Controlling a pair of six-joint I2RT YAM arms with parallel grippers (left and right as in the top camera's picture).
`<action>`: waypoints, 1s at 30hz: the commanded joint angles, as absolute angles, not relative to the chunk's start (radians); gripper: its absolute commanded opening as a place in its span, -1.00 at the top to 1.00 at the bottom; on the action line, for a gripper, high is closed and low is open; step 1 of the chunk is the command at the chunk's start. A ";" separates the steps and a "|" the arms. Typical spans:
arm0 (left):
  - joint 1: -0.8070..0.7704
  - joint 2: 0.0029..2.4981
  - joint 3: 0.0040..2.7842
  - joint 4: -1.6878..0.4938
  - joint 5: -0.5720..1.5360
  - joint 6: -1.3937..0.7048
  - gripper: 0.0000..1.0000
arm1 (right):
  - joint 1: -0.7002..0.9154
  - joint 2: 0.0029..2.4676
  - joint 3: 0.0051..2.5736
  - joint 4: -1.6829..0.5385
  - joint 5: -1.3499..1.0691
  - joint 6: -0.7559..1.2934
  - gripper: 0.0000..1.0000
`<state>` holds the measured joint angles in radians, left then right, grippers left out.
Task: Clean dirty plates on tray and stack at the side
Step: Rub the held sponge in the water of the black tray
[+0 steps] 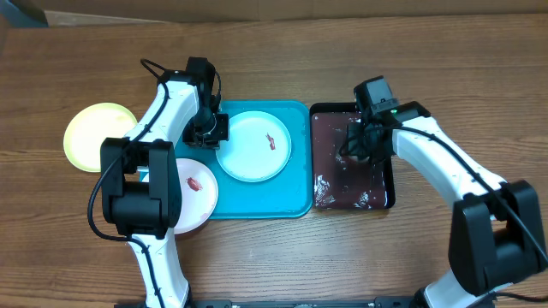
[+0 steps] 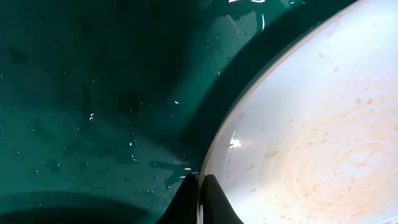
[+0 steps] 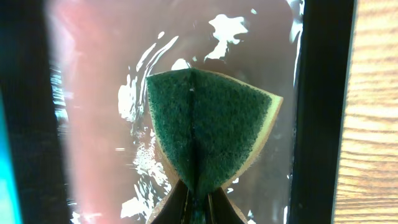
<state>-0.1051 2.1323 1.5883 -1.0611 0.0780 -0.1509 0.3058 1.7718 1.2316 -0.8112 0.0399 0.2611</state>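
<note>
A pale plate [image 1: 253, 145] with a red smear lies on the turquoise tray [image 1: 295, 192]. My left gripper [image 1: 214, 130] is shut on its left rim; in the left wrist view the fingers [image 2: 199, 183] pinch the edge of the plate [image 2: 311, 143] over the tray [image 2: 93, 93]. A second white plate [image 1: 195, 184], also smeared red, sits at the tray's left edge, partly under the left arm. A yellow-green plate [image 1: 97, 135] rests on the bare wood at the left. My right gripper [image 1: 358, 145] [image 3: 199, 198] is shut on a green sponge [image 3: 208, 124], folding it.
The glossy black tray [image 1: 387, 198] with wet, reddish water stands right of the turquoise tray; its rim [image 3: 317, 93] shows beside the wood tabletop [image 3: 373, 124]. Both arms reach in from the near edge.
</note>
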 commanded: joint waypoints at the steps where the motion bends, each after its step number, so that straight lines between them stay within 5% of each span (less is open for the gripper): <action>1: -0.112 2.119 1.573 -1.049 0.079 -0.162 0.91 | 0.306 1.723 1.266 -0.813 -0.006 0.259 0.93; 30: -0.112 2.119 1.573 -1.031 0.078 -0.162 0.88 | 0.308 1.402 1.401 -1.063 -0.002 0.200 0.93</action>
